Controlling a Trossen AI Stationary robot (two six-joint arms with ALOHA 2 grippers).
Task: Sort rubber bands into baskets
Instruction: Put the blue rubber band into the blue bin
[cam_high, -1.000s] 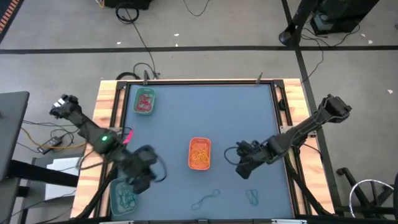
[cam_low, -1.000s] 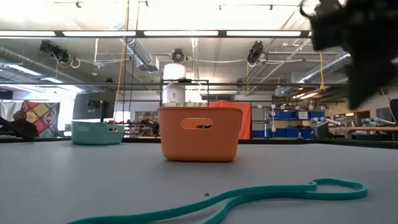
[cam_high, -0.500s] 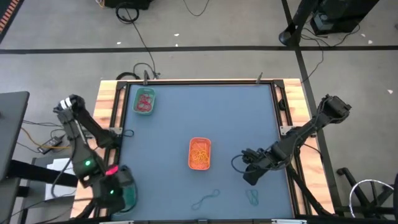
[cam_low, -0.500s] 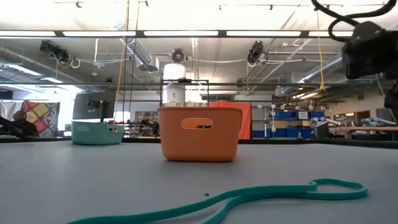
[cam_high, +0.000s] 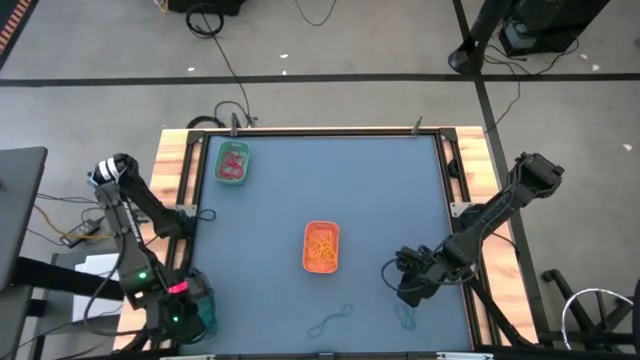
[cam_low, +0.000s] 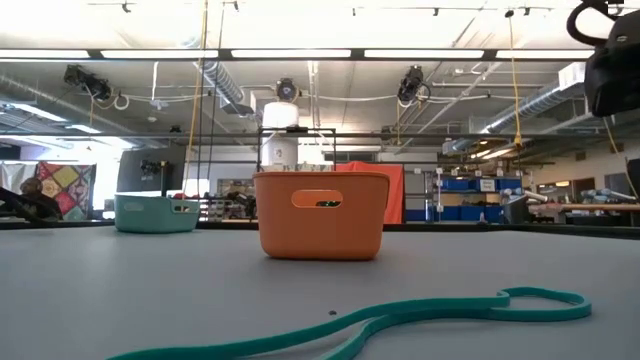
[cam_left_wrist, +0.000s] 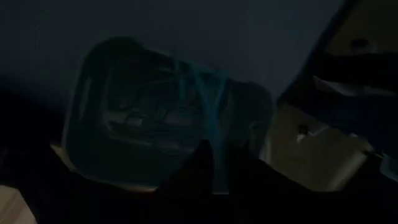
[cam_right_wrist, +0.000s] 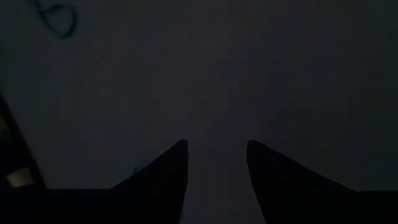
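Right end effector (cam_high: 408, 287) moved nearer, orange basket (cam_high: 321, 246) holding orange bands (cam_high: 321, 244)

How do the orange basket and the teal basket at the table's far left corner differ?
The orange basket sits mid-table; the teal basket sits at the far left corner. The orange basket holds orange-yellow bands, the teal basket red-pink ones. In the low view, the orange basket looks larger, being nearer. Both are rounded-rectangular and upright.

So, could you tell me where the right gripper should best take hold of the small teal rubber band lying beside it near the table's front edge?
Probably from straight above, pinching one strand of the small teal rubber band. It lies flat on the blue-grey table top, so no side offers an edge. The right gripper, fingers apart, is already beside it.
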